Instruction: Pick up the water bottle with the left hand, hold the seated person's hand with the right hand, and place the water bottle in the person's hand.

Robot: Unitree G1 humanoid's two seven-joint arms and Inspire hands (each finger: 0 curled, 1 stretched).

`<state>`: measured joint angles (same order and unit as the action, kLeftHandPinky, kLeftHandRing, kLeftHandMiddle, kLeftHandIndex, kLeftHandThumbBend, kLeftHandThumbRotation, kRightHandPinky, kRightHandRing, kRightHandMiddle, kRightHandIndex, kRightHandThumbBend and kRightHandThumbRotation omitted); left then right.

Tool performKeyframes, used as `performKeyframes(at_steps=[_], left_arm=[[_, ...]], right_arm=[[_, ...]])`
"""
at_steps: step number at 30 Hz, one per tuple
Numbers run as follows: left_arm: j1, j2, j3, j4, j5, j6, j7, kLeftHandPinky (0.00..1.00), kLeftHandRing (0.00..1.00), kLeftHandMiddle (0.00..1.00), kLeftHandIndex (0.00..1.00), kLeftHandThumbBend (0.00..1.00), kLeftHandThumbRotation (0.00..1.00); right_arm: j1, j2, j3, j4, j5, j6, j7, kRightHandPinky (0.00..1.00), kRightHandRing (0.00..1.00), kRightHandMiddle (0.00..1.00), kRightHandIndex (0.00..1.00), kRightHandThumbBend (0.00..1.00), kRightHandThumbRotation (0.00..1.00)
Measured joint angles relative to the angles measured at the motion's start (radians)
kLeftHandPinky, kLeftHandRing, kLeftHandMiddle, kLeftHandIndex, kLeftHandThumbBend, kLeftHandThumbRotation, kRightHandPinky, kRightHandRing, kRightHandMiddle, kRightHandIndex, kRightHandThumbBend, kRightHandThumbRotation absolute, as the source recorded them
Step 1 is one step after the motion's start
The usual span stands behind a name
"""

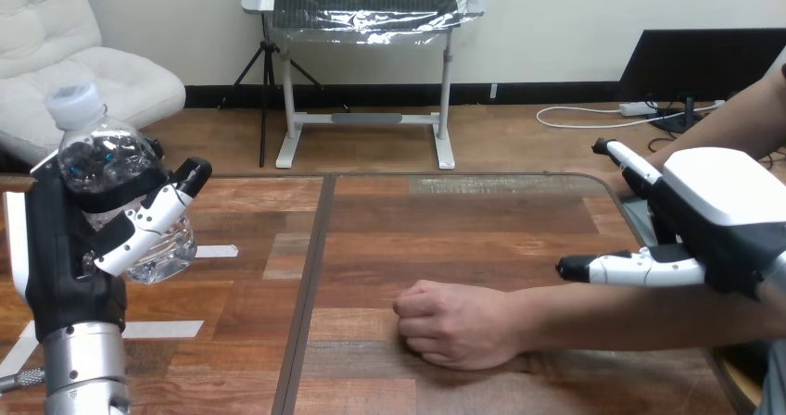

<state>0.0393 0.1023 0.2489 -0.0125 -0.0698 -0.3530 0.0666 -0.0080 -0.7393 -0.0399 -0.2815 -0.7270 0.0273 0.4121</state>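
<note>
Now our left hand clasps the water bottle; our right hand, open, hangs seemingly above the person's forearm.

table: wooden, planks in mixed light and dark browns, filling the lower half of the frame; dark rim along its far edge
seam: dark straight line in the tabletop, running from the far edge near centre down to the bottom edge, left of centre
short tape: white strip lying flat, centre left, left of the seam
long tape: white strip lying flat, lower left, below the short tape
</note>
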Motion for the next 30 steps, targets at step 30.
performKeyframes(at_steps=[30], left_arm=[[0.000,0.000,0.000,0.000,-0.001,0.000,-0.003,0.23,0.29,0.34,0.40,0.58,0.00]], right_arm=[[0.008,0.035,0.046,-0.029,-0.066,0.021,-0.007,0.01,0.06,0.14,1.00,0.99,1.00]])
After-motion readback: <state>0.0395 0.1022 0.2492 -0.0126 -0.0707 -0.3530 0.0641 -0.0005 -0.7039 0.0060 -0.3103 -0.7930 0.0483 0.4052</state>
